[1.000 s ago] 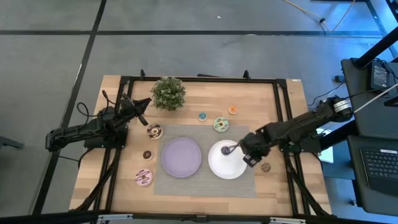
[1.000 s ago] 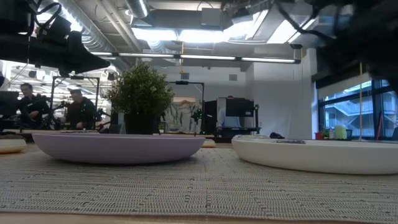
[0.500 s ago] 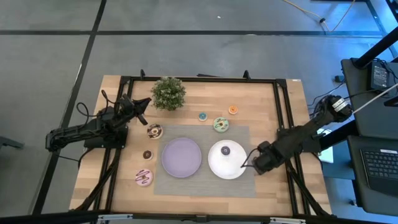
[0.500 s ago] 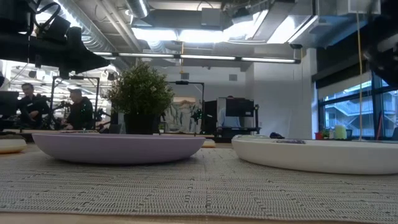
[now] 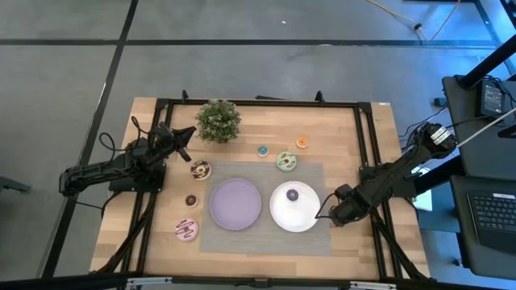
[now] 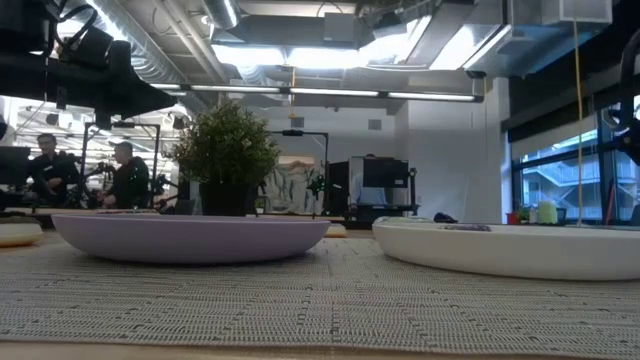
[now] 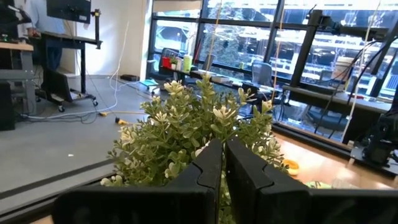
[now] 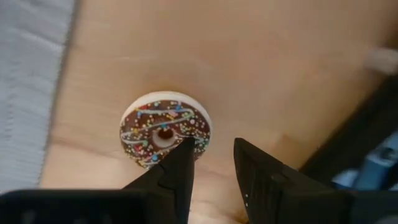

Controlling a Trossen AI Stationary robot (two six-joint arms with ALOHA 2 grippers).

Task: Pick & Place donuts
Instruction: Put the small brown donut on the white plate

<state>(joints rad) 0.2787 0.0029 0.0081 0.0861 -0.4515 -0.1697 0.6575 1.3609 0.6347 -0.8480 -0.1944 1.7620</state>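
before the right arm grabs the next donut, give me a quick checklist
1. Right tool open over the target: ok, with a gap between its fingers.
2. Target in sight: ok, the brown donut lies flat on bare wood beside the mat.
3. Tool centred on it: not ok, one finger is over the donut's edge and the other is past it.
4. White plate has room: ok, it holds only the purple donut.
5. Left tool out of the way: ok, it is shut and parked by the plant.
6. Height above the donut: cannot tell.
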